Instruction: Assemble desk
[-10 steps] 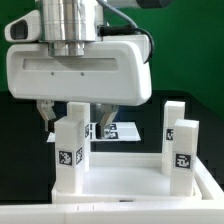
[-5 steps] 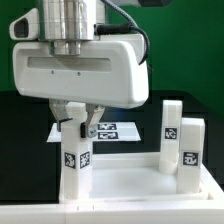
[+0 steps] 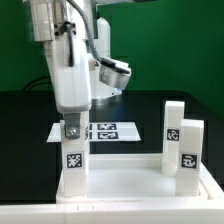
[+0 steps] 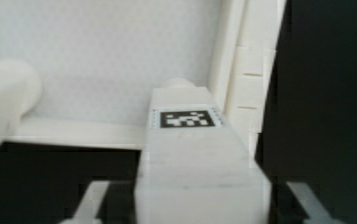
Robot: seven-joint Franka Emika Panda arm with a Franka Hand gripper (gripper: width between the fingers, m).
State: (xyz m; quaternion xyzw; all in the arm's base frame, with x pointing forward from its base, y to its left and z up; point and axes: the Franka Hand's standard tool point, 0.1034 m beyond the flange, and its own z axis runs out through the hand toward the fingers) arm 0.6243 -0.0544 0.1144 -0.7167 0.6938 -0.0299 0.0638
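Observation:
The desk's white rimmed panel (image 3: 125,178) lies flat at the front of the black table. A white block leg (image 3: 72,160) with a square tag stands upright at the panel's corner on the exterior view's left. My gripper (image 3: 72,128) comes down from above and is shut on the top of this leg. Two more tagged legs (image 3: 174,122) (image 3: 187,150) stand on the panel's other side. In the wrist view the held leg (image 4: 196,140) runs between the fingers (image 4: 93,198), its tag facing the camera, with the panel (image 4: 104,55) beyond it.
The marker board (image 3: 108,130) lies flat on the table behind the panel. The big white arm (image 3: 75,60) rises over the held leg. A green wall closes the back. In the wrist view a rounded white part (image 4: 4,95) sits beside the panel.
The jaws closed on the leg at the exterior view's left. The hand then turned about its upright axis, and the leg's tag now faces the front.

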